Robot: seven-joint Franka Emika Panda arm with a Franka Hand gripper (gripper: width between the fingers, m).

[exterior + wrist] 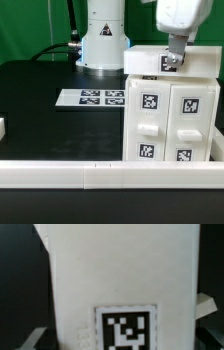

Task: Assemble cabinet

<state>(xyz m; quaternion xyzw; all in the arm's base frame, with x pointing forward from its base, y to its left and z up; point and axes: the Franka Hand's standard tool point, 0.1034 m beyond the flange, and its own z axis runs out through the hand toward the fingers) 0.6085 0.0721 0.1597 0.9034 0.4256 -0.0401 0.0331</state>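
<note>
The cabinet point(170, 105) stands right under the gripper point(172, 62). The marker board point(92, 97) lies flat on the table point(40, 110), off to the gripper's side at the exterior view's left.

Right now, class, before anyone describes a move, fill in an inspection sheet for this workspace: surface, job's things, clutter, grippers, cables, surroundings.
Surface: black table, white rail along its near edge.
Job's things: cabinet standing upright at the exterior view's right, tags on its front panels.
Clutter: marker board lying flat; small white block at the exterior view's left edge.
Grippers: gripper at the cabinet's top; open or shut cannot be told.
Cables: dark cable beside the robot base.
Surroundings: green backdrop.
</note>
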